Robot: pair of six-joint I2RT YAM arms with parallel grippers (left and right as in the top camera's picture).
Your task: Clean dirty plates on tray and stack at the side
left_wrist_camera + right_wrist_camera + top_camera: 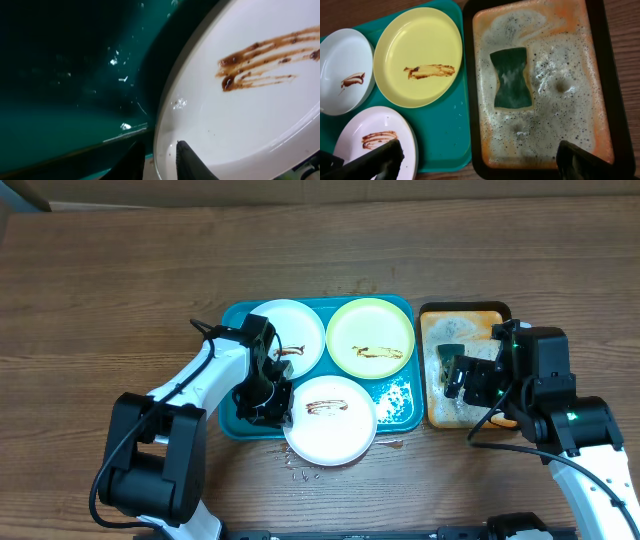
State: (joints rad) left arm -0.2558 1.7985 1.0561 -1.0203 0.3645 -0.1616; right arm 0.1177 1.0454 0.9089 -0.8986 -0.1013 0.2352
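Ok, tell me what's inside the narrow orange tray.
The narrow orange plastic tray holds soapy foam, with a dark green hourglass-shaped sponge lying in it. The foam hides most of the floor and anything under the sponge.

No readable text, labels, brands, numbers or signs in any view. Nothing legible on the plates (335, 432), the tray (400, 408), the orange tray (590, 30) beside it, or the sponge (511, 77).

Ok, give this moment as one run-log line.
left hand: astride front white plate rim; right hand: open over soapy orange tray; sponge: untouched
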